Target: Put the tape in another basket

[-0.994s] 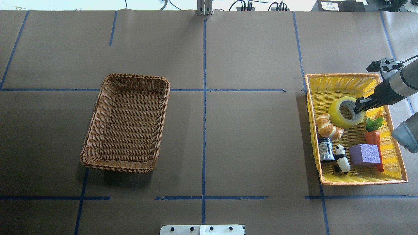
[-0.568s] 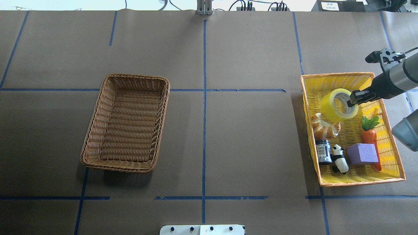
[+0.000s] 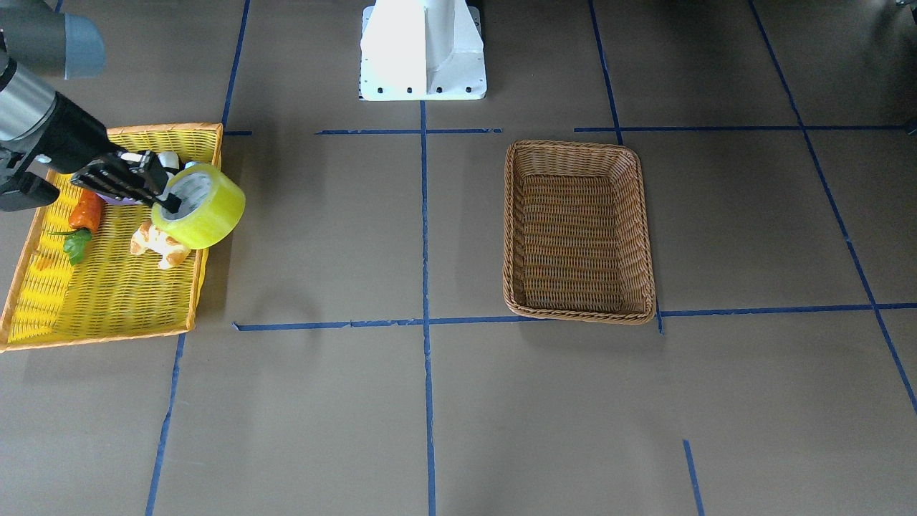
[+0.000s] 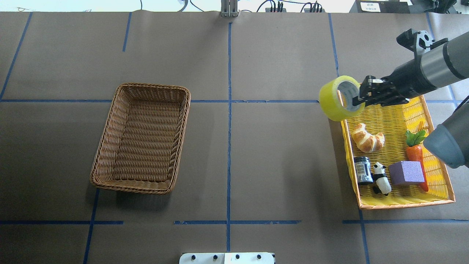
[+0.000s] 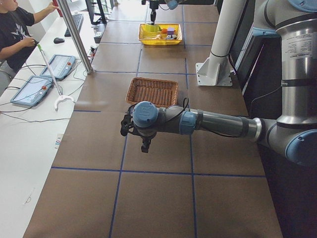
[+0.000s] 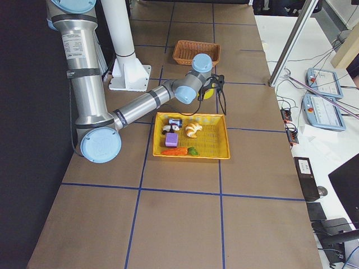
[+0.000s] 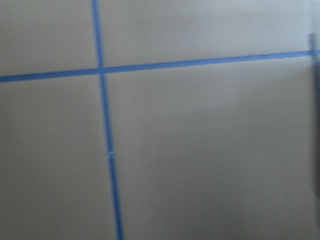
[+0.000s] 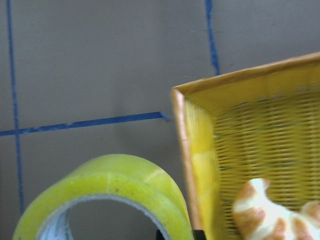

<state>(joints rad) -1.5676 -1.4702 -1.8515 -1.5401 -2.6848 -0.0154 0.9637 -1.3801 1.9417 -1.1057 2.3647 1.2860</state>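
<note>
Overhead exterior has the right pincer (image 4: 360,99) clamped on the tape (image 4: 338,99), aloft above a corner of the yellow tray (image 4: 403,204) by the right edge of the desk (image 4: 278,165), so it's the carry step, I'd say, needing a long sweep left to the basket (image 4: 182,135).

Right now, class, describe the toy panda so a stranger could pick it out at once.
Seen from overhead, the yellow tray sits at the table's right end. Near its lower-left corner, the panda sits between a dark jar and a purple block; it is the only animal figure.
</note>
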